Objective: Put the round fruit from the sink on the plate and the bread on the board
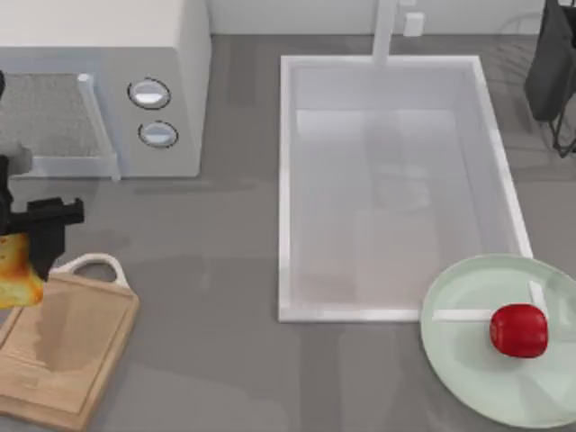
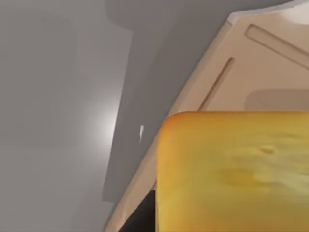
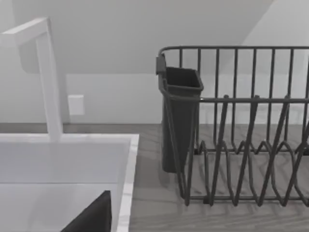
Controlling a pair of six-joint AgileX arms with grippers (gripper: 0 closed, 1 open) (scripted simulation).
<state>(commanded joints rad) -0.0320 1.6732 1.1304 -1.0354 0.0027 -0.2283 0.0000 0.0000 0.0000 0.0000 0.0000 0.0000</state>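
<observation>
Over the board (image 1: 63, 355) edge — left gripper (image 1: 31, 247) clamps bread (image 1: 18, 270), poised for set-down; fruit (image 1: 519, 329) on plate (image 1: 468, 360).

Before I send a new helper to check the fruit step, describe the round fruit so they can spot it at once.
Find the large white sink in the middle of the table; at its near right corner lies a wide pale green plate. The round fruit sits on that plate, toward its right side. It is small, glossy red and slightly blocky, the only red thing on the table.
</observation>
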